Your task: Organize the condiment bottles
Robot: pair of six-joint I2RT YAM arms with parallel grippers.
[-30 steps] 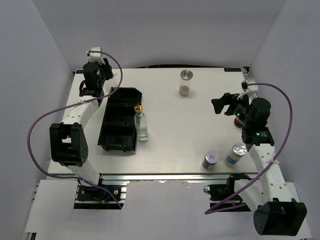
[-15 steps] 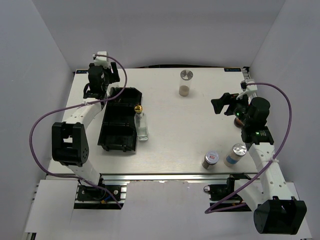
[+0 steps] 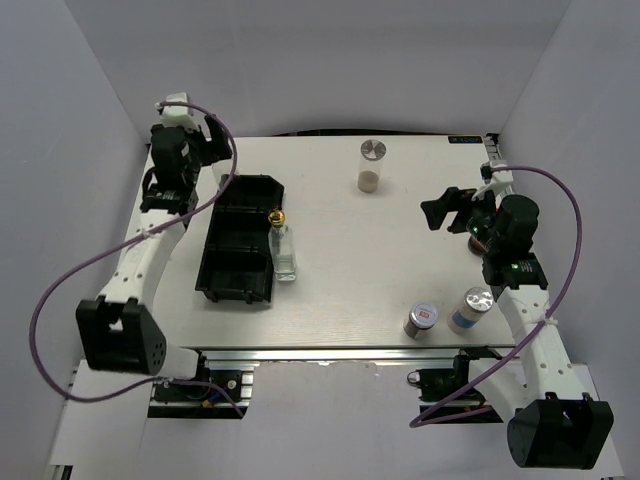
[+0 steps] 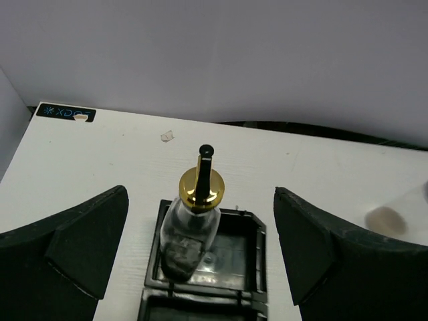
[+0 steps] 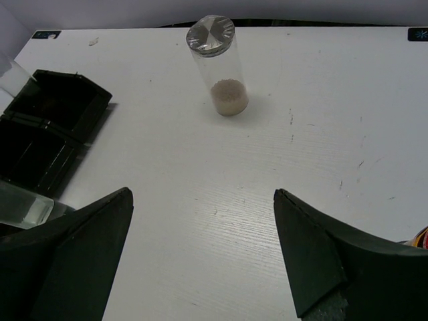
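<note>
A clear glass bottle with a gold pourer (image 4: 196, 224) stands upright in the far compartment of the black tray (image 4: 258, 231). My left gripper (image 4: 200, 194) hovers above and behind it, open, with both fingers well clear of the glass. In the top view the left gripper (image 3: 216, 152) is raised over the table's far left corner. A second gold-topped clear bottle (image 3: 284, 250) stands on the table against the tray's right side. The beige shaker (image 3: 371, 168) stands far centre. My right gripper (image 3: 447, 208) is open and empty, facing that shaker (image 5: 219, 67).
The red-label shaker (image 3: 420, 320) and the blue-white shaker (image 3: 470, 310) stand near the front right edge, beside the right arm. The tray (image 3: 212, 240) runs front to back at the left, with its near compartments holding nothing.
My left gripper has opened and let go of the gold-topped bottle in the tray's far compartment, then lifted back toward the far left. The right arm has not moved.
</note>
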